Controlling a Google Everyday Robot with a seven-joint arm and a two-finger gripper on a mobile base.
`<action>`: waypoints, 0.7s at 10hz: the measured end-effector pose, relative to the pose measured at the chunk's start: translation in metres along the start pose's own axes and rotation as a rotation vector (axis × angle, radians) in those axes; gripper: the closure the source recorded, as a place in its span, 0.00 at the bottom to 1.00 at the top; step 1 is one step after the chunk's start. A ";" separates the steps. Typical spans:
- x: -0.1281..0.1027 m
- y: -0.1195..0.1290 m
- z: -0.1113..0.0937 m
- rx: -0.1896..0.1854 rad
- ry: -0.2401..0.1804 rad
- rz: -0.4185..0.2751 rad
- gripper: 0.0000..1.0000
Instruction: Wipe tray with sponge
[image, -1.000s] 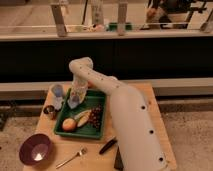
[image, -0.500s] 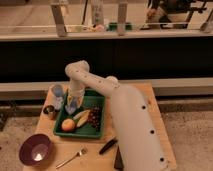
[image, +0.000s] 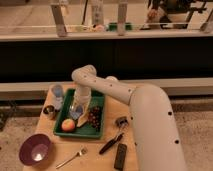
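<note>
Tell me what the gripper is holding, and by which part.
It cannot be told. The gripper is down inside the tray, right at the sponge, but whether it grips the sponge, or where, does not show.

Table (image: 97, 162) with tray (image: 85, 132); gripper (image: 76, 109) over tray

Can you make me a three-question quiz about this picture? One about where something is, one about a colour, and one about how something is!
1. Where is the robot's gripper?
A. Down on the floor
B. Over the tray
C. Up by the windows

2. What colour is the bowl?
A. Purple
B. Yellow
C. White

3. How is the tray?
A. Empty
B. Upside down
C. Holding fruit

Answers:
1 B: the arm bends down so the gripper hangs over the tray's middle.
2 A: the bowl at the table's front left corner is purple.
3 C: a round orange fruit and dark grapes lie in it.
</note>
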 end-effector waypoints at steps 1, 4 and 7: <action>0.008 0.002 -0.005 0.012 0.009 0.019 1.00; 0.047 -0.011 -0.016 0.029 0.028 0.069 1.00; 0.082 -0.028 -0.018 0.035 0.034 0.105 1.00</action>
